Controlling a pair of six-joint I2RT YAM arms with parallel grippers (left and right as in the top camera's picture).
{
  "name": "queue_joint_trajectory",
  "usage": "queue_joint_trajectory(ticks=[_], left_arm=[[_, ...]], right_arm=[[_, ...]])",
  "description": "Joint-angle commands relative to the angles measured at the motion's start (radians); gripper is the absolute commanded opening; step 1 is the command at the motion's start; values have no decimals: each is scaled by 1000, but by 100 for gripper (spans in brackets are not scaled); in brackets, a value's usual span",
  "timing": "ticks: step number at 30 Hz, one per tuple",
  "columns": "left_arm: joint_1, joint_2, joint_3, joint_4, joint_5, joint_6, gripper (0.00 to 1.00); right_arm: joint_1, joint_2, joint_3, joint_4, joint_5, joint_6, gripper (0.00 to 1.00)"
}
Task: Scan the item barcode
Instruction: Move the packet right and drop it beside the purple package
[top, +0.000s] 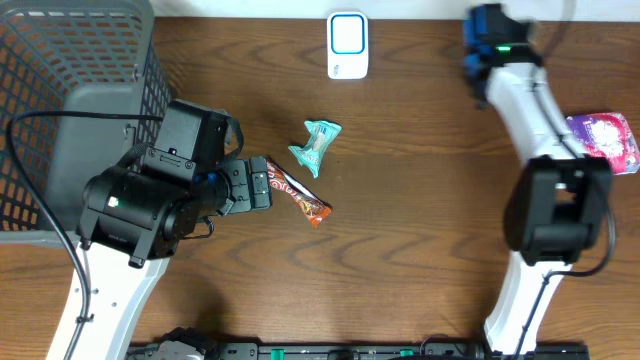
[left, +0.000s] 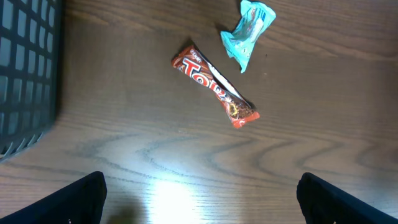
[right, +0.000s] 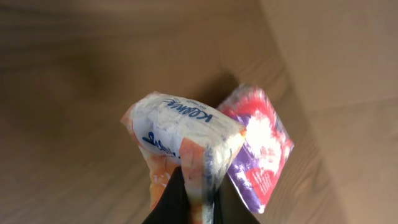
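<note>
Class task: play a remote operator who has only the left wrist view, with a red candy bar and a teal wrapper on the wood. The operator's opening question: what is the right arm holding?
Observer: The right fingers are shut on a white-and-orange Kleenex pack.
Operator: Where is the scanner?
Observer: Overhead, a white device with a blue ring, probably the scanner, lies near the table's far edge, beyond the teal wrapper.
Operator: Anything else out there?
Observer: A purple packet lies on the table by the right arm.
</note>
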Motion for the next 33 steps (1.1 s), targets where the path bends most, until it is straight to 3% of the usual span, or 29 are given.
queue_joint_trajectory(ticks=[1,4,6,7,8,9,12,18,27,30,33], left_arm=[[2,-3,9,-3,-9,10,98],[2,-3,9,-3,-9,10,98],[2,-3,9,-3,-9,10,98],[2,-3,9,-3,-9,10,98],[2,-3,9,-3,-9,10,98],[2,-3,9,-3,-9,10,98],[2,-3,9,-3,-9,10,98],[2,-3,9,-3,-9,10,98],[2,-3,9,-3,-9,10,98],[2,-3,9,-4,-9,10,98],[2,-3,9,-3,-9,10,98]], right_arm=[[-105,-2,1,-47,-241,71,1],[-185,-2,0,-74,-352,72,4],[-228,-1,0,-86,-432,71,34],[-243,-1,0,-91,-472,71,62],[-256,-1,0,-99,-510,70,82],[-264,-1,0,-109,-542,64,90],[-268,-1,0,-142,-599,52,96],[-245,-1,0,-186,-774,51,97],[-137,-1,0,-223,-1047,52,86],[-76,-1,0,-240,-1224,31,89],[2,-1,0,-245,-1447,-11,98]])
